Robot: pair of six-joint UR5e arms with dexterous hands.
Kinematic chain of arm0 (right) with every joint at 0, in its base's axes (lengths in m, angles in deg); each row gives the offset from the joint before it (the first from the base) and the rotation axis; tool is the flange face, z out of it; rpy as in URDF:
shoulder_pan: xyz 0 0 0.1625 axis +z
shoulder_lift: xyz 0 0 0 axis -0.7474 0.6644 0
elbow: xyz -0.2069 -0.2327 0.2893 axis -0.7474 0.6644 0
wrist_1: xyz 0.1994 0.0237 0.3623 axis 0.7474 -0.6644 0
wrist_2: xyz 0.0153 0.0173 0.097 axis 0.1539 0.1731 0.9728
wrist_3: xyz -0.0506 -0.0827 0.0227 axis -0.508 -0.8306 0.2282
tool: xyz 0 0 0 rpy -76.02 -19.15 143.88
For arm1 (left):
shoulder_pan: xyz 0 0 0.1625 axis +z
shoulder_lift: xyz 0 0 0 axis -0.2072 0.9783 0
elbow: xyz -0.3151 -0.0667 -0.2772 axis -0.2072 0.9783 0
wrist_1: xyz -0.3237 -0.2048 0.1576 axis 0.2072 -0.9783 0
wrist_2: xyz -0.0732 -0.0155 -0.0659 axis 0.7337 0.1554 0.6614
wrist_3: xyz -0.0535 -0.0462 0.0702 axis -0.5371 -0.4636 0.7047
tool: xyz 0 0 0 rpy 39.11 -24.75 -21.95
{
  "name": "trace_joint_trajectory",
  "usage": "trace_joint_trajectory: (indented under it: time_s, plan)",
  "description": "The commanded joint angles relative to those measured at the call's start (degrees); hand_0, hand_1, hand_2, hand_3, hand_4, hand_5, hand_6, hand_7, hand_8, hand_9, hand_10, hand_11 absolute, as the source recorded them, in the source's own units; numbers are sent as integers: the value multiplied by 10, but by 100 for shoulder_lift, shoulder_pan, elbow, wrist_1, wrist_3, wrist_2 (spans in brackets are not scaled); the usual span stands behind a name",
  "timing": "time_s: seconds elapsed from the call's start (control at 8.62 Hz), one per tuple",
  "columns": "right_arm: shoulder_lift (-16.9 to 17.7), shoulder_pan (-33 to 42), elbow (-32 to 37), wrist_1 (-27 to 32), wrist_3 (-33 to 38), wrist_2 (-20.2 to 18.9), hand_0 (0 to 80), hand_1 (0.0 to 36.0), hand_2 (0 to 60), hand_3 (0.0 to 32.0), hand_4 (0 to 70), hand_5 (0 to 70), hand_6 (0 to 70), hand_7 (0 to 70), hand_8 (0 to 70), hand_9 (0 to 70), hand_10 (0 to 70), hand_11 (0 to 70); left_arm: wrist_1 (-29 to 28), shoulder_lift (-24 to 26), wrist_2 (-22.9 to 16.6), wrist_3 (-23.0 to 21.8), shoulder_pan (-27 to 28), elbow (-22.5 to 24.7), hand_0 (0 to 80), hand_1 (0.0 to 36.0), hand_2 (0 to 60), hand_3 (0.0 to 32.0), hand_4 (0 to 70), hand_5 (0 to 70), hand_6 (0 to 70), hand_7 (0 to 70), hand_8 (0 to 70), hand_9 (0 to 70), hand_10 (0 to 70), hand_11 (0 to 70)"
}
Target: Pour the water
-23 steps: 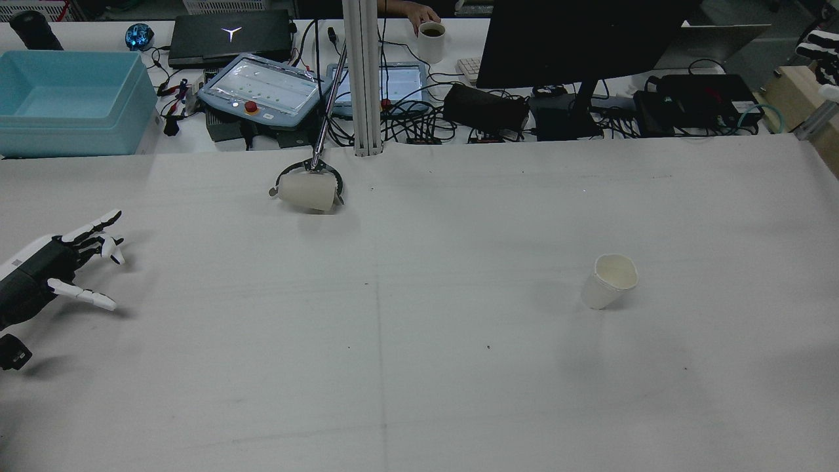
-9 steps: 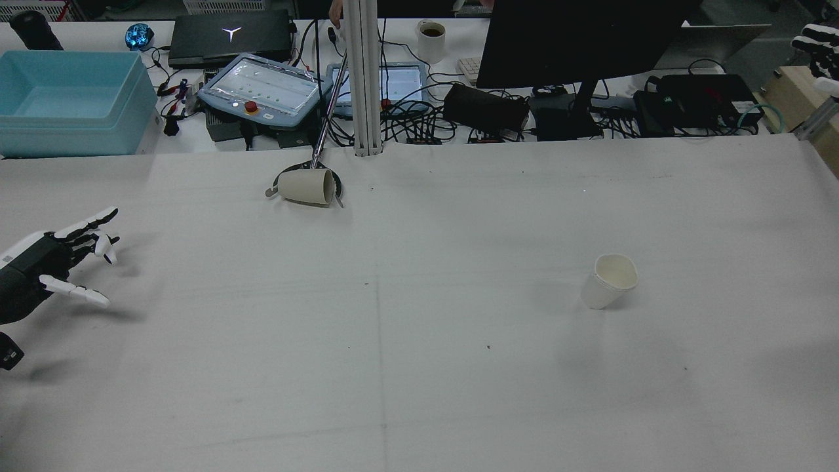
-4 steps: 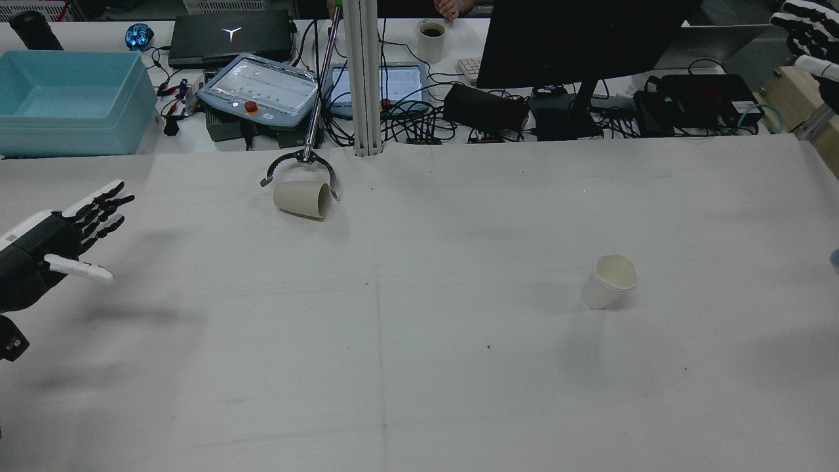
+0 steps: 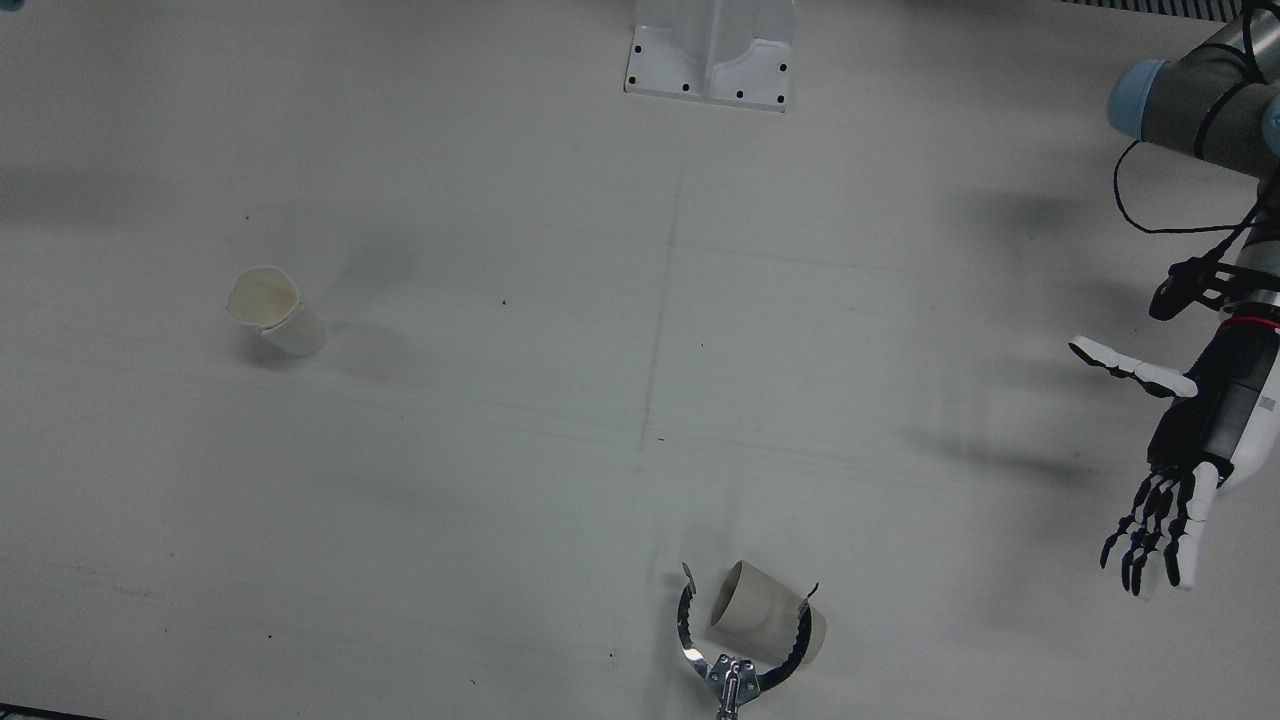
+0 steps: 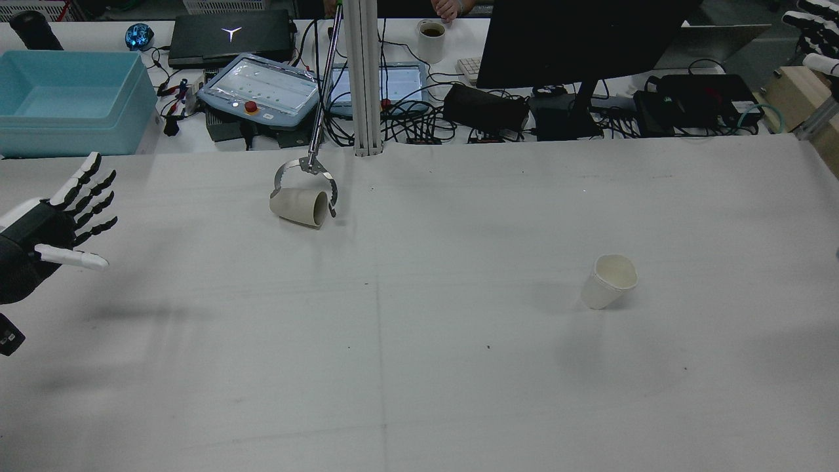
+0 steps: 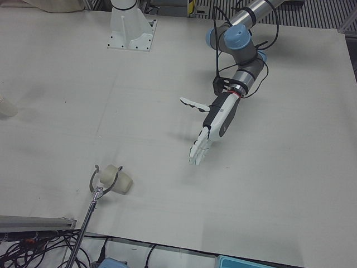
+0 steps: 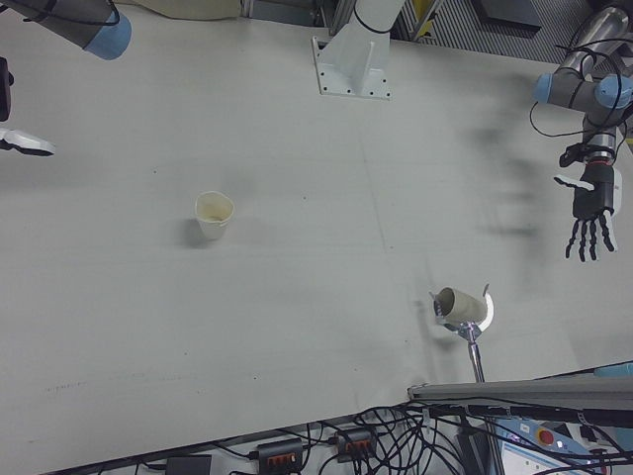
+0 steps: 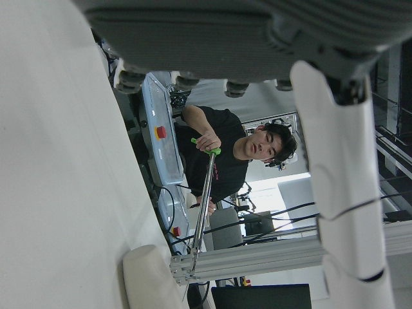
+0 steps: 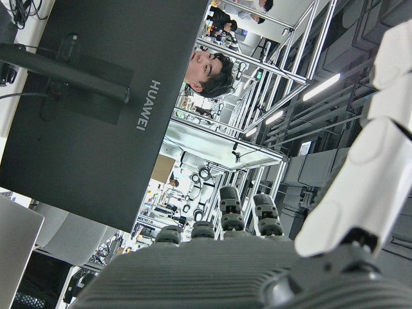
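While both hands hang clear of the table point(image 5: 459, 393), two paper cups sit on the white cloth, well apart from each other.

Beige cup point(image 5: 298, 206) lies on its side at the far edge of the table, left of centre in the rear view, mouth turned to the right. Curved jaws of a reacher tool point(image 5: 308, 169) arch over it; whether they touch the cup, cannot tell. Pole of the tool runs up and back over the far bench. In the left hand view a person point(image 8: 225, 154) holds the green grip at its end.

White cup point(image 5: 611, 282) stands upright on the right half of the table, mouth up, inside looks empty. Nothing near it.

Left hand point(image 5: 62, 223) at the far left edge in the rear view, raised off the cloth, palm open, fingers point(image 5: 92, 196) spread and straight, thumb out to the side. Holds nothing. Well apart from the beige cup. The left-front view shows the same hand point(image 6: 215, 120) above the table with its shadow below.

Right hand point(image 5: 816, 33) only partly in frame at the top right corner, high up, well clear of the white cup. Fingers look apart, nothing held.

Far bench: blue bin point(image 5: 69, 101), teach pendant point(image 5: 262, 92), dark monitor point(image 5: 577, 39), mug point(image 5: 430, 40).
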Motion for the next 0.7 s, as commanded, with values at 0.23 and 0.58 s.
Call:
trace_joint_trajectory:
  time_s: [0.23,0.58]
  plan:
    - [-144,124,-55,68,-28,-15,449,110,122,0,18,198,78,207,6,33,3,17,-839,-300,965,880,-2,-23,532,164,0,190,0,0,0,25,0,0,18,50]
    - [-91,158,-46,50,-20,-15,445,107,124,0,19,195,82,213,10,41,8,23,-2465,-898,939,1850,7,-321,535,163,0,164,0,0,0,41,0,0,14,44]
